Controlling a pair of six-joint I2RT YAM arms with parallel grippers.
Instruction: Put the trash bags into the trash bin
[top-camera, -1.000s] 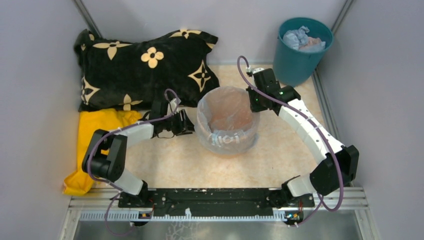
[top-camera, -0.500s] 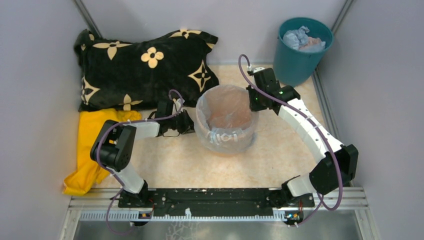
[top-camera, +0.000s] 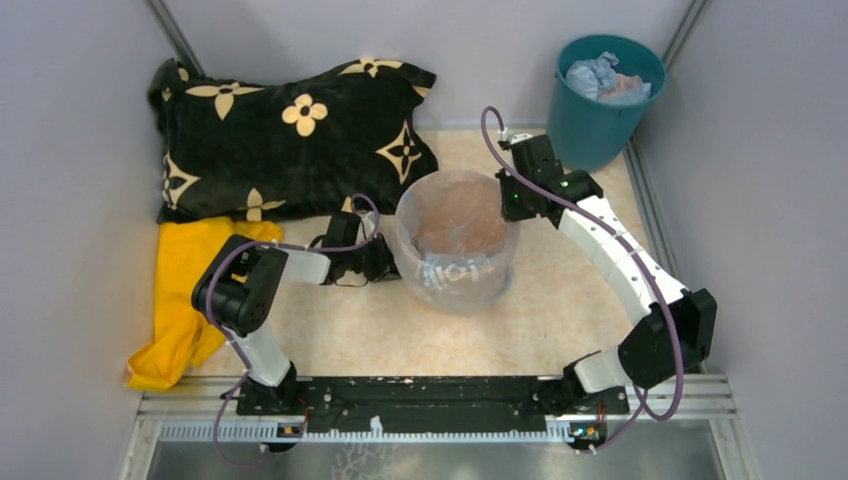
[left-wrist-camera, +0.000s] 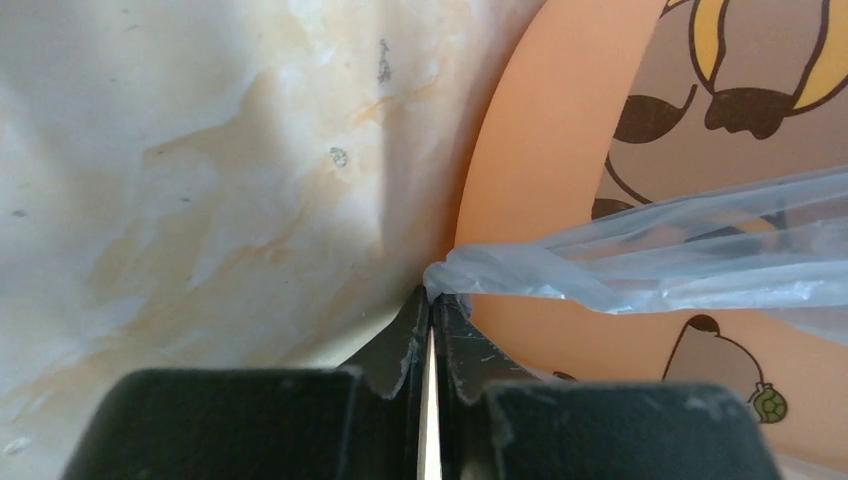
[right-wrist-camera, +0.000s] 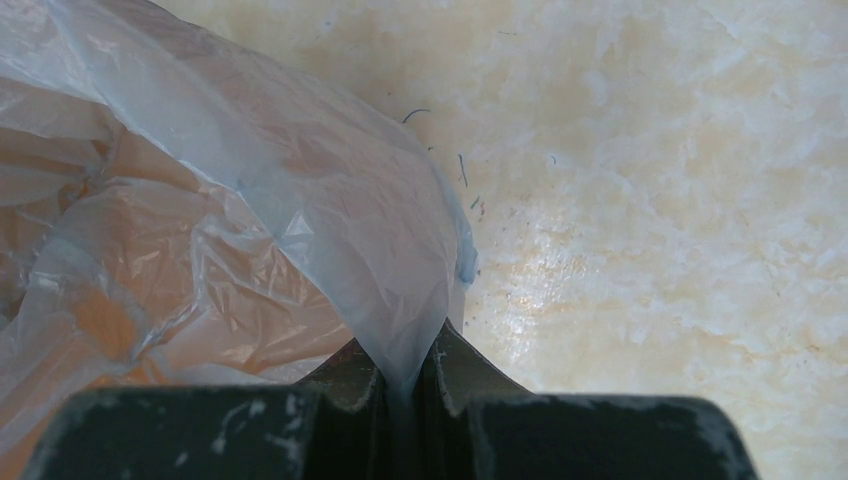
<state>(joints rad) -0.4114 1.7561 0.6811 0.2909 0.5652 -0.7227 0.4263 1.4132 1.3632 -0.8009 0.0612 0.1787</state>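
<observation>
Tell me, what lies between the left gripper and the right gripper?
In the top view, the trash bin, lined with the trash bag, stands between the left gripper and the right gripper; the wrist views show each pinching the film.

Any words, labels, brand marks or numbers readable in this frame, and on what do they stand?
No readable text anywhere.
Trash bin: brown and yellow cartoon prints, no letters.
Pale marks on its near side, under the trash bag: too blurred to read.
Pillow: flower and star motifs only.
</observation>
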